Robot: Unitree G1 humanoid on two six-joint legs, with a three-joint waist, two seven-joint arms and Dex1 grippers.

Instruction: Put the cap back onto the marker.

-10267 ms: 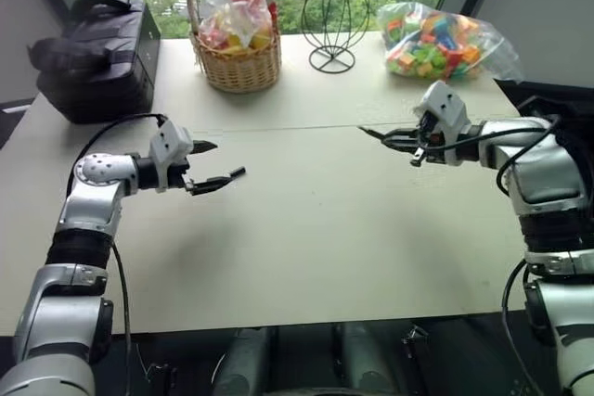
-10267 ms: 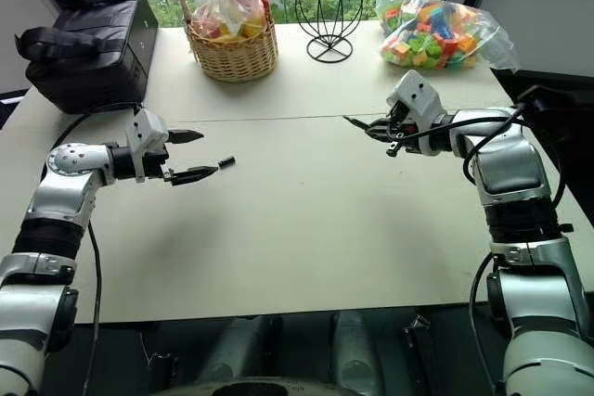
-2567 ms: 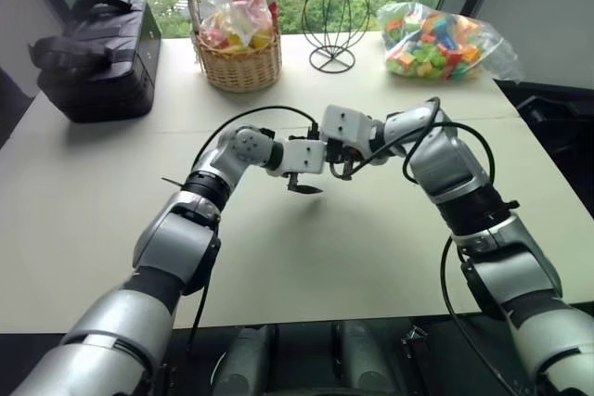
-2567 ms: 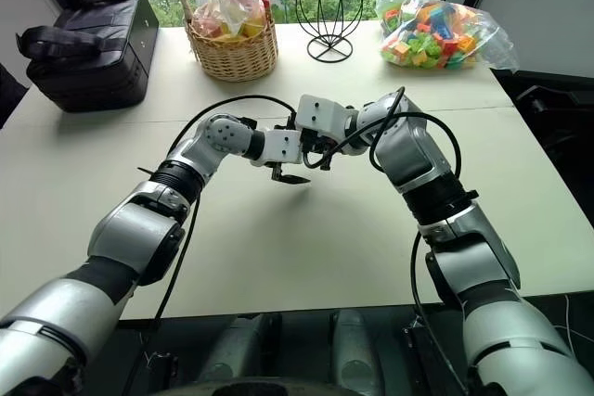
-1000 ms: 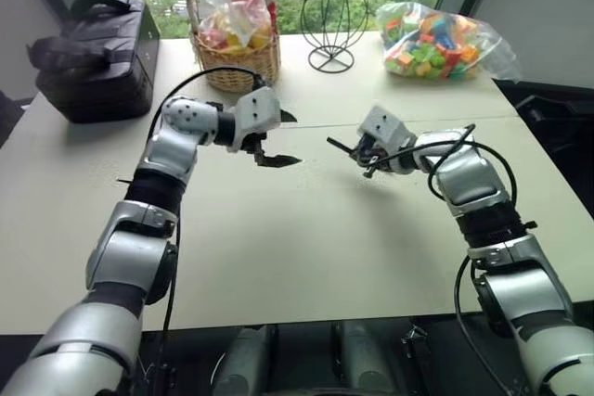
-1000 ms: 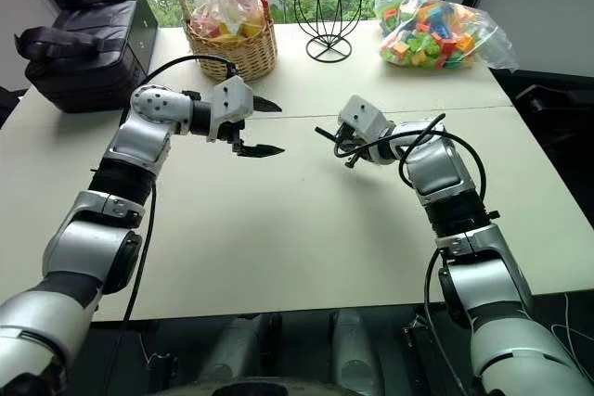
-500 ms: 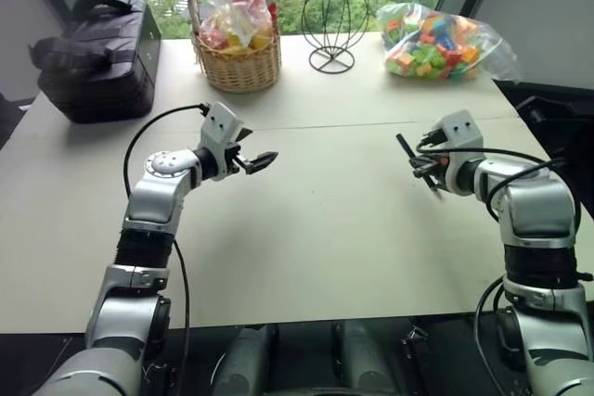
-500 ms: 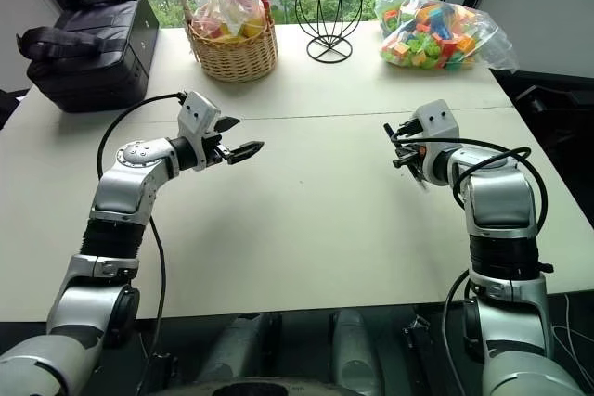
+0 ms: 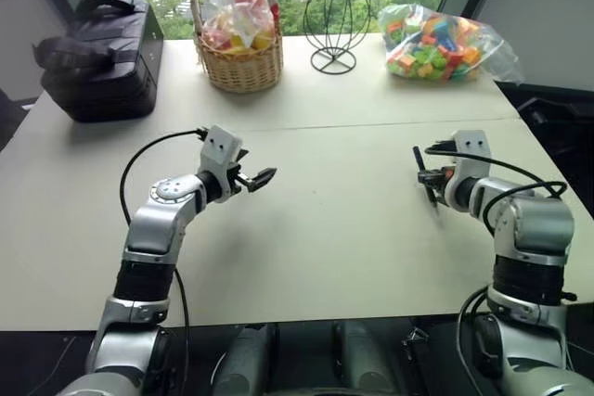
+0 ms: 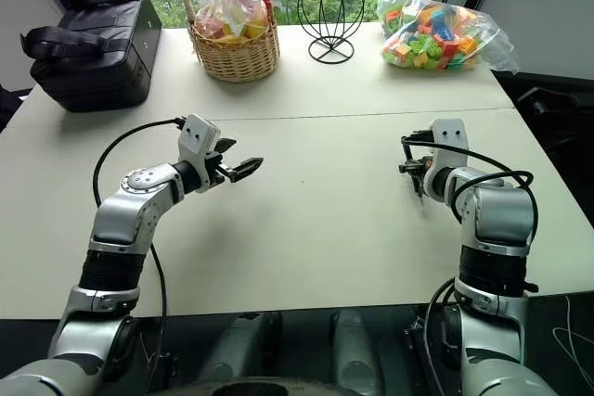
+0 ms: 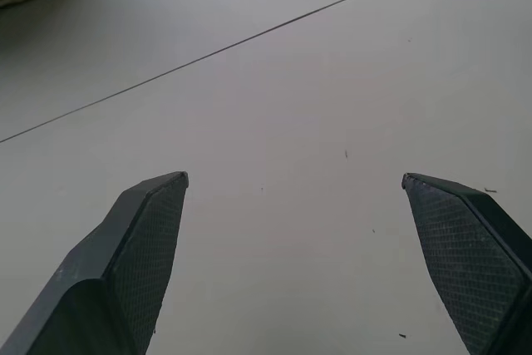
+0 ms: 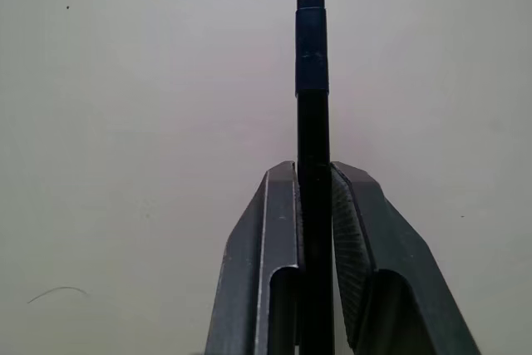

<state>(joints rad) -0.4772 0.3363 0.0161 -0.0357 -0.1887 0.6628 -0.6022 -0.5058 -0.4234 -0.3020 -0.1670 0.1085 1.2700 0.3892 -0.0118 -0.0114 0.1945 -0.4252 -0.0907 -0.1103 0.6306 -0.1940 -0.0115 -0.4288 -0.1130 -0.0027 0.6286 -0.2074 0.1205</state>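
- Holding the marker (image 12: 312, 172): right tool (image 12: 314, 180) has both fingers pressed against the barrel, low over the worktop (image 9: 334, 220) on its right side.
- Marker runs straight out past the fingertips; the cap (image 12: 311, 43) sits seated on its far end.
- Left tool (image 9: 257, 178) is spread wide with nothing between the fingers, hovering above bare worktop left of centre, well apart from the right tool.
- Wicker basket (image 9: 239, 62) is at the far edge.

Black marker (image 12: 312, 147), cross-hatched dark fingers (image 12: 353, 234), pale table (image 9: 325, 229)
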